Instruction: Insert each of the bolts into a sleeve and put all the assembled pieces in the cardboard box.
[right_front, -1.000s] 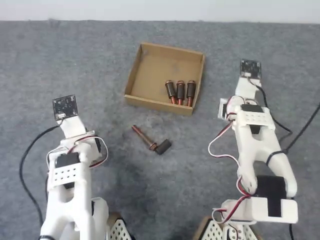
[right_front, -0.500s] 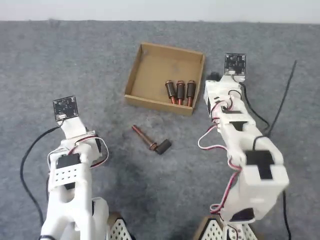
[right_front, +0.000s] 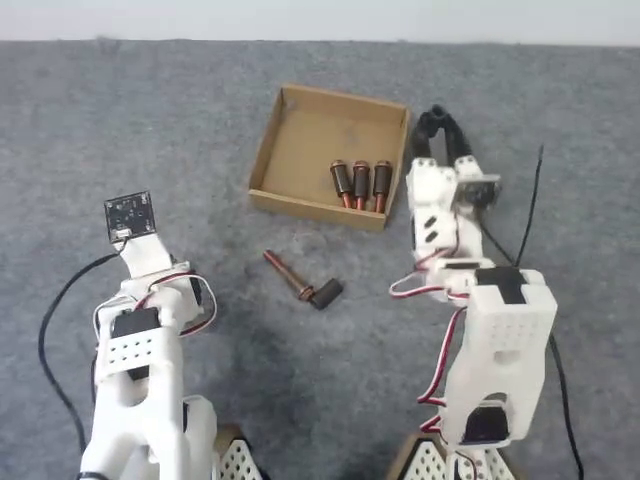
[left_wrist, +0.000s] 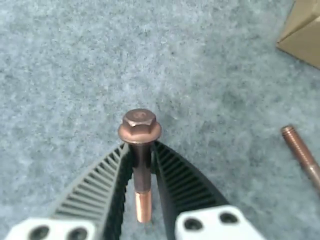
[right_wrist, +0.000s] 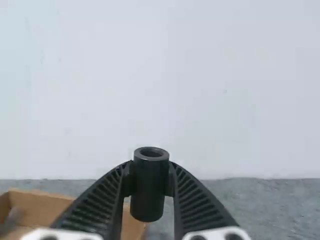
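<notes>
Beside the cardboard box (right_front: 315, 208), my right gripper (right_wrist: 150, 170) clamps a black sleeve (right_wrist: 149, 187) — my left gripper (left_wrist: 140, 150) clamps a bolt (left_wrist: 139, 125)

The bolt (left_wrist: 140, 131) was coppery metal with a dull sheen. The sleeve (right_wrist: 149, 182) looked smooth and matt black. The cardboard box (right_front: 312, 150) was plain matt brown card. The bench (right_front: 130, 110) had a rough, fuzzy grey cloth surface.

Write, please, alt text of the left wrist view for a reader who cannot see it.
The left tool is shut on a copper-coloured bolt by its shank, above grey carpet. A second bolt's end and a corner of the cardboard box lie farther off.
</notes>
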